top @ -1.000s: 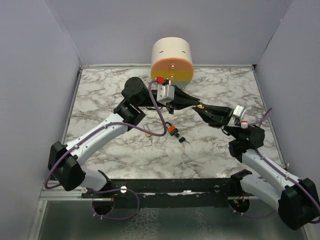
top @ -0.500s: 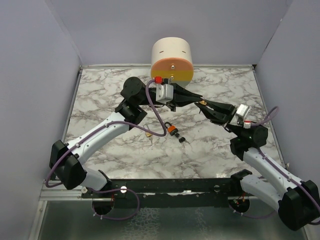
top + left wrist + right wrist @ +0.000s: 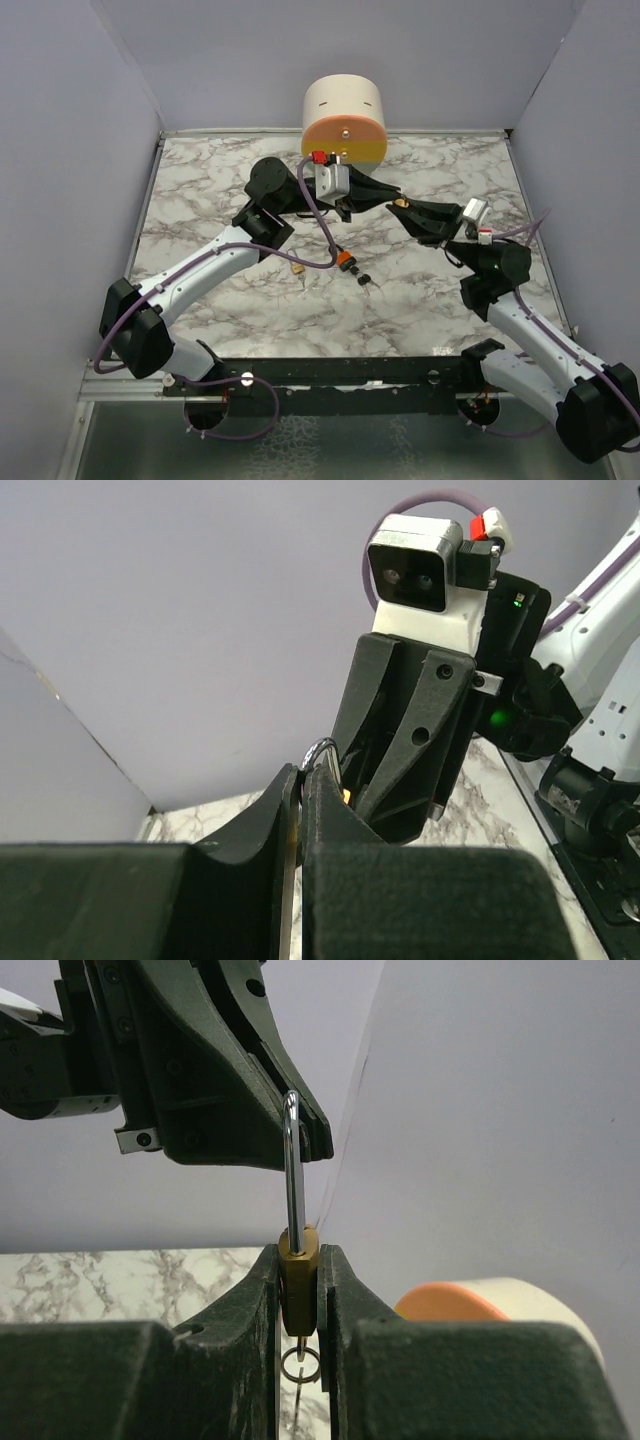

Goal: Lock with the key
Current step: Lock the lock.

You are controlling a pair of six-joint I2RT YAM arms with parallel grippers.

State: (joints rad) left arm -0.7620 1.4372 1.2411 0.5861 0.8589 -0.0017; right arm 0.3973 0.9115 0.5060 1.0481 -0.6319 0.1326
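Marble table (image 3: 200,190), lilac walls. Key in bottom of held padlock. Left wrist: left gripper (image 3: 302,777) closed together, shackle (image 3: 320,748) at its tips. Right wrist: right gripper (image 3: 299,1252) clamped on padlock (image 3: 299,1272). Probably pressing shackle home; next, free one gripper, turn key.

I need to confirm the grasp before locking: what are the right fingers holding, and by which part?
A small brass padlock, pinched by its body between the right fingers, with its shackle pointing up past them.
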